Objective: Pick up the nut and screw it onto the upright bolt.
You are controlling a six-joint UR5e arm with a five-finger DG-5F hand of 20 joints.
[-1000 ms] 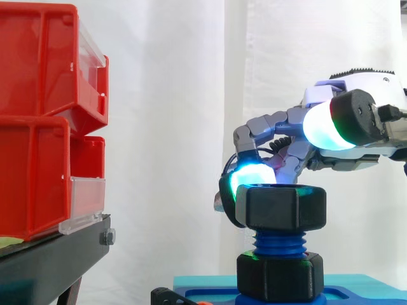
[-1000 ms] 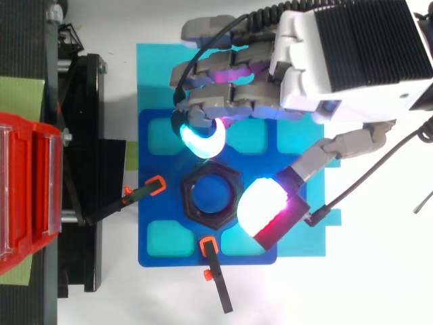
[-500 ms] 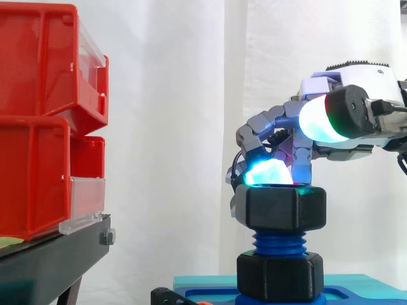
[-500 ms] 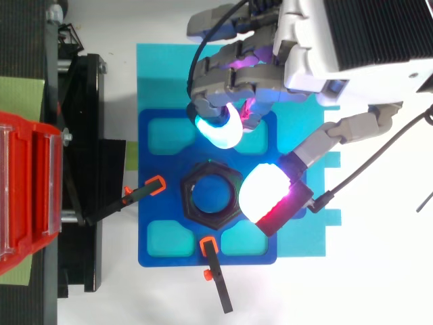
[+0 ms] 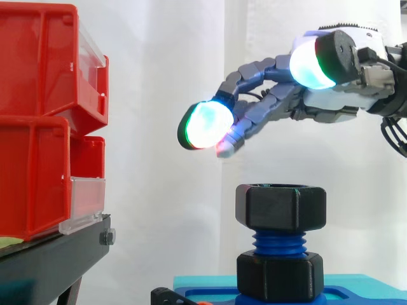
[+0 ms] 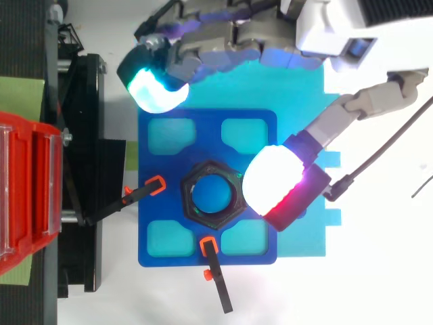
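Note:
A black hex nut (image 5: pixel 281 207) sits threaded on the top of the upright blue bolt (image 5: pixel 280 243), above a second black nut (image 5: pixel 280 274) at the bolt's foot. From above, the nut (image 6: pixel 212 195) rings the bolt's blue end at the middle of the blue base (image 6: pixel 257 132). My hand (image 5: pixel 289 98) hovers above and clear of the nut, fingers stretched out toward the left and holding nothing. Its glowing fingertips (image 6: pixel 157 90) reach past the base's far edge, and the thumb (image 6: pixel 281 186) hangs well above the nut without touching it.
Red bins (image 5: pixel 48 121) stand stacked on a black stand (image 5: pixel 54 257) at the left. Two orange-tipped black clamps (image 6: pixel 142 193) (image 6: pixel 215 274) hold the blue base near the bolt. A cyan mat (image 6: pixel 298 108) lies under the base.
My hand has lifted off the nut and risen, and its fingers have uncurled and spread out to the left. The nut stays on the bolt.

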